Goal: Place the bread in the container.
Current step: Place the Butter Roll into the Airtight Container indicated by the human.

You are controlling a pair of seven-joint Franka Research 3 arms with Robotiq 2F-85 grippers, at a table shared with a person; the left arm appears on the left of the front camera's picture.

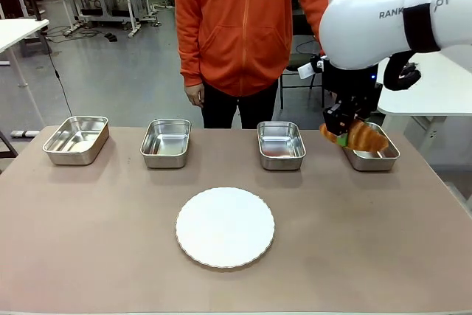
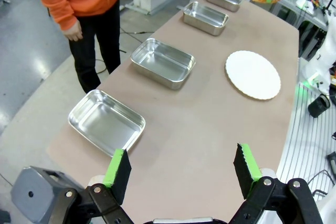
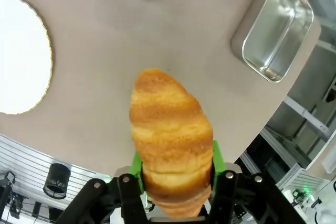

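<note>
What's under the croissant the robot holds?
From the front, the rightmost steel pan shows beneath the croissant held by the right gripper; the pan's far left corner is covered.

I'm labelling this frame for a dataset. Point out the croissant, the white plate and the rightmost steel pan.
croissant (image 3: 170, 145): right wrist view, its ridged middle.
white plate (image 1: 225, 226): front view, its bare centre.
rightmost steel pan (image 1: 375, 163): front view, its near wall.
</note>
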